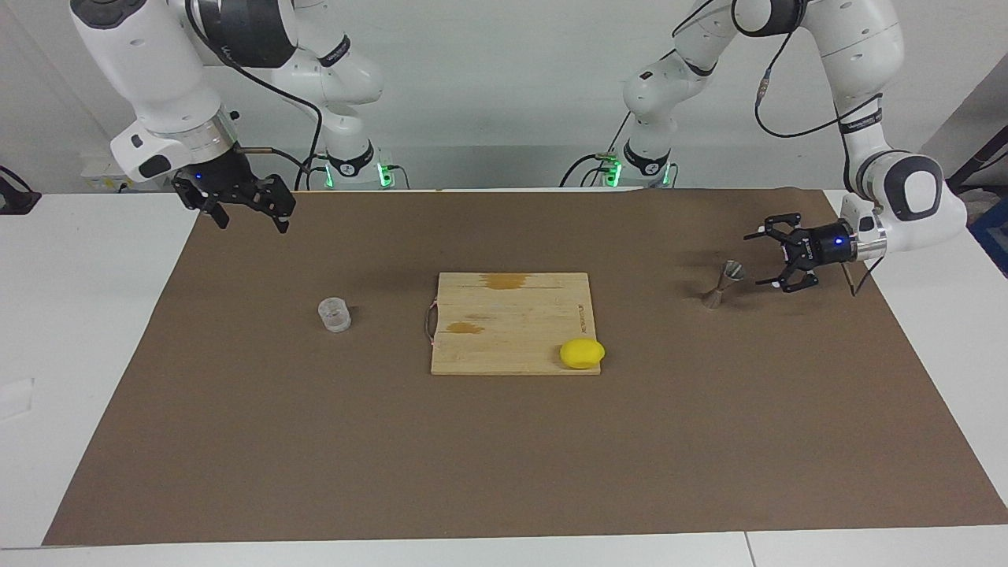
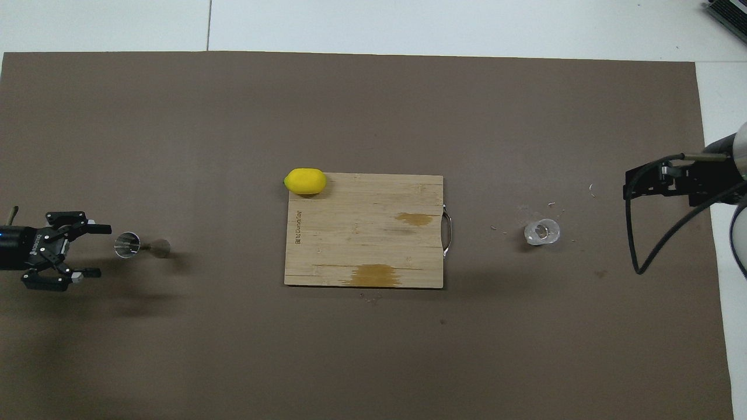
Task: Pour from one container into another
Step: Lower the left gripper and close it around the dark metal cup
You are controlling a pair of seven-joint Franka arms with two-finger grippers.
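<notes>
Facing view: the clear cup (image 1: 335,314) stands upright left of centre, its contents unreadable. The metal jigger (image 1: 723,285) stands at centre right, slightly tilted, beside the left pincer (image 1: 776,258), fingers spread. Right pincer (image 1: 248,213) hangs released at upper left.

Overhead view: the jigger (image 2: 140,245) sits at middle left, its mouth showing; the cup (image 2: 542,231) at middle right.

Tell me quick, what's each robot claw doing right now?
Left end effector: open, holding nothing, level with the metal jigger and just beside it.
Right end effector: open, holding nothing, raised, away from the clear cup.
</notes>
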